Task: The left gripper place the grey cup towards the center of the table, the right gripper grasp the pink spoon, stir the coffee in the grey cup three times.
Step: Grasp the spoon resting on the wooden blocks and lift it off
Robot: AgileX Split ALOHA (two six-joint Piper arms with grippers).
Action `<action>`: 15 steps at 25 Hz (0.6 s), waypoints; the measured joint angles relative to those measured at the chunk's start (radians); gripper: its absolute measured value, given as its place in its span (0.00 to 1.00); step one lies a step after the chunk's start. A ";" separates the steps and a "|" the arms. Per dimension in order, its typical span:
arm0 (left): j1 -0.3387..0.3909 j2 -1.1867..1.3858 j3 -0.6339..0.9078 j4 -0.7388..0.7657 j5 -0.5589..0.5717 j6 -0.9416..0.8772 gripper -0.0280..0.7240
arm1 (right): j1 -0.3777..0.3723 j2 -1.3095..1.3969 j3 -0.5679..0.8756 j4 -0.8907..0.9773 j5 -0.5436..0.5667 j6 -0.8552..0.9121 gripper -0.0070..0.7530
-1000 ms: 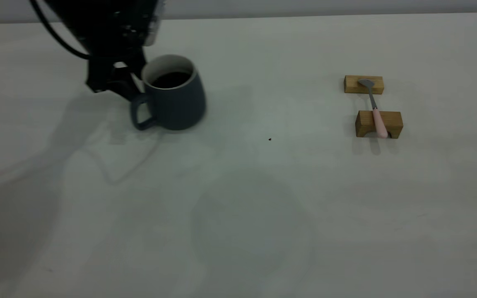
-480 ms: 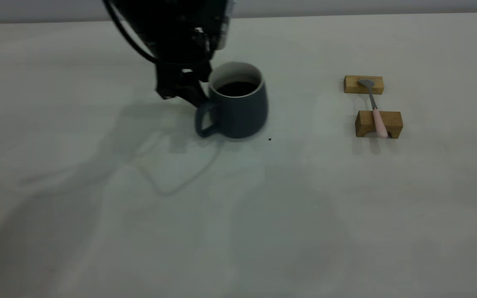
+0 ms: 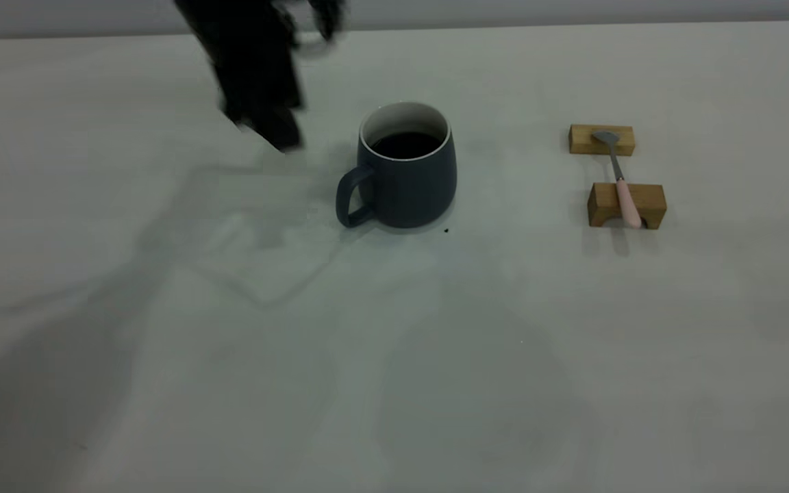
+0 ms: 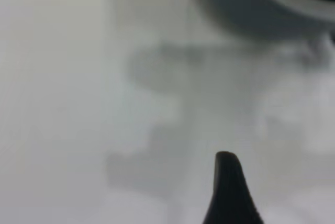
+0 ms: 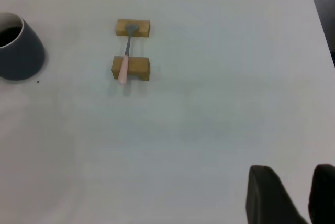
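Exterior view: the left gripper [image 3: 278, 133] is a black smear of motion blur, cut off at the top edge; whether its fingers are spread or pressed together cannot be told. It hangs just left of the rounded slate-grey cup [image 3: 405, 168] and is apart from it. The cup stands upright near the middle of the pale grey-white table [image 3: 394, 356], loop handle towards the gripper, with dark, nearly black coffee [image 3: 405, 144] inside. A tiny dark speck [image 3: 446, 231] lies at the cup's base. Well to the right, the slim pink-handled spoon with grey metal bowl [image 3: 619, 181] bridges two tan wooden blocks [image 3: 626, 205], bowl on the far block, handle on the near one. The right arm is out of this view.

Left wrist view: heavily blurred. One black fingertip [image 4: 229, 190] shows; the other is out of frame. Only a piece of the cup's grey wall and white rim is visible at a corner.

Right wrist view: the right gripper [image 5: 298, 195] sits over bare table, well apart from spoon and blocks. Two dark fingers [image 5: 267, 192] are cut off by the frame edge, with a narrow gap between them. The cup is partly cropped.
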 joint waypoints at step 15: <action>0.062 -0.678 0.066 0.143 0.479 -0.920 0.79 | 0.000 0.000 0.000 0.000 0.000 0.000 0.32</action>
